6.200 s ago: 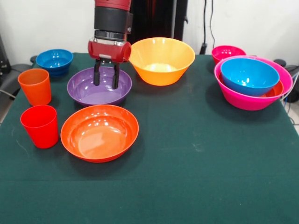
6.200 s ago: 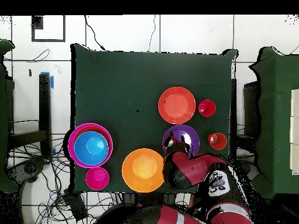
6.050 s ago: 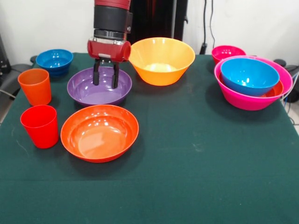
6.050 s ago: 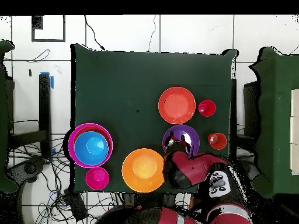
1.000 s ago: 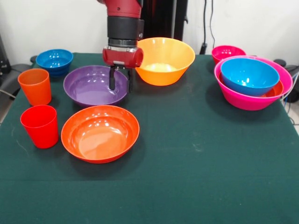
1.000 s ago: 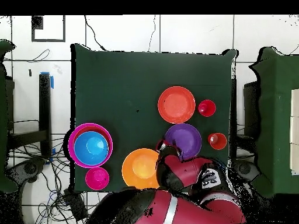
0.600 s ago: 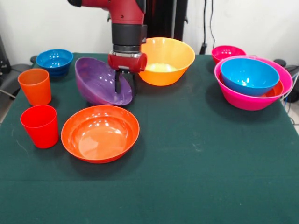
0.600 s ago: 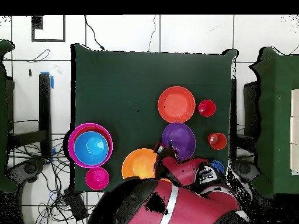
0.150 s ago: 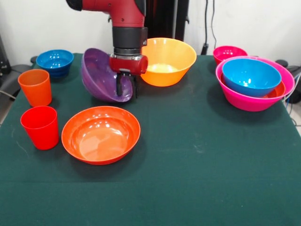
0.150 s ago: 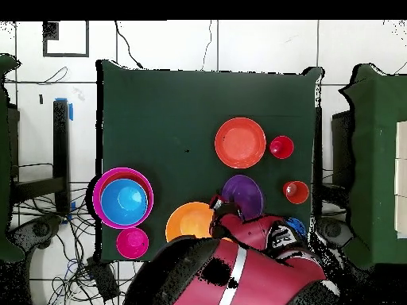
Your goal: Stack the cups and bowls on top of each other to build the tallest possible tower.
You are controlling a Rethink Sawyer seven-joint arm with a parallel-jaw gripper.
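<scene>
My gripper (image 9: 127,88) is open at the rim of the purple bowl (image 9: 99,74), which rests steeply tilted on the cloth, its opening facing right. The purple bowl (image 10: 242,193) also shows beside the arm (image 10: 238,270) in the overhead view. The tower (image 9: 256,96) is a large pink bowl (image 10: 102,187) at the right holding a red-orange bowl (image 9: 278,90) and a blue bowl (image 9: 250,76). A yellow-orange bowl (image 9: 164,60) stands just right of my gripper. A shallow red-orange bowl (image 9: 100,134) lies in front. An orange cup (image 9: 35,87) and a red cup (image 9: 40,127) stand at the left.
A small blue bowl (image 9: 55,61) sits at the far left corner and a small pink-red bowl (image 9: 228,52) behind the tower. The dark green cloth (image 9: 197,165) covers the table. Cables and chairs surround the table in the overhead view.
The gripper moved from inside the purple bowl to its right rim and down, still open; the bowl tipped from flat to steeply tilted.
</scene>
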